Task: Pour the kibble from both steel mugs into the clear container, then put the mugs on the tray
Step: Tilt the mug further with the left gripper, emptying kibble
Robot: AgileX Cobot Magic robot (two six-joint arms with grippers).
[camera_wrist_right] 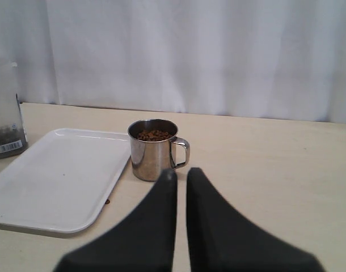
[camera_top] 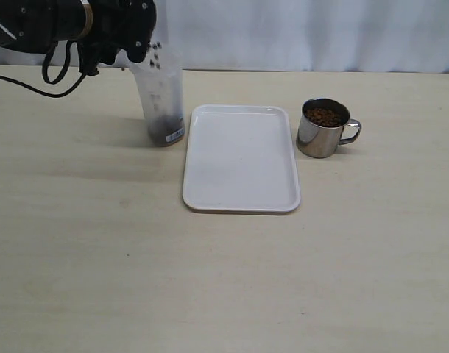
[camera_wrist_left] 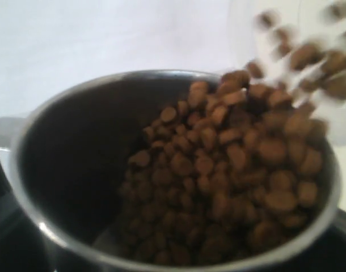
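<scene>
My left gripper [camera_top: 130, 33] is shut on a steel mug [camera_wrist_left: 42, 141], tipped above the clear container [camera_top: 163, 99] at the back left. Kibble [camera_wrist_left: 230, 170] slides over the mug's rim, and pellets [camera_top: 157, 50] fall into the container's mouth. A dark layer of kibble [camera_top: 164, 129] lies at the container's bottom. The second steel mug [camera_top: 324, 131] stands upright right of the white tray [camera_top: 241, 158], full of kibble [camera_top: 324, 116], handle pointing right. My right gripper [camera_wrist_right: 181, 173] is shut and empty, hovering short of that mug [camera_wrist_right: 153, 150]; it is out of the exterior view.
The tray [camera_wrist_right: 54, 181] lies bare between the container [camera_wrist_right: 5, 124] and the standing mug. One stray pellet [camera_wrist_right: 107, 201] lies on the table beside the tray's edge. A white curtain backs the table. A black cable [camera_top: 59, 77] hangs from the left arm.
</scene>
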